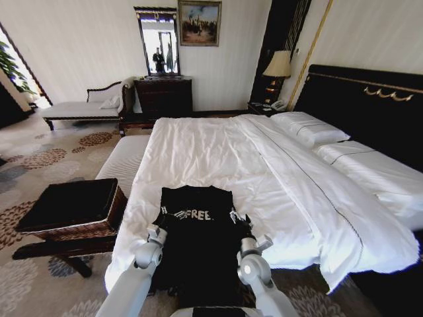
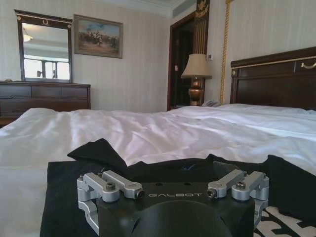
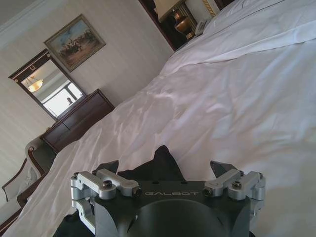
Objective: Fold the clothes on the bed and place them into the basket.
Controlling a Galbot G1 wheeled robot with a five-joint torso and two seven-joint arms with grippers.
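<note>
Black T-shirt with white "FREE!" lettering lay flat at the foot of the bed, looked limp and light, best pinched at the sleeves or hem; left claw and right claw sat at its sides, both open and empty; basket stood nearby.
</note>
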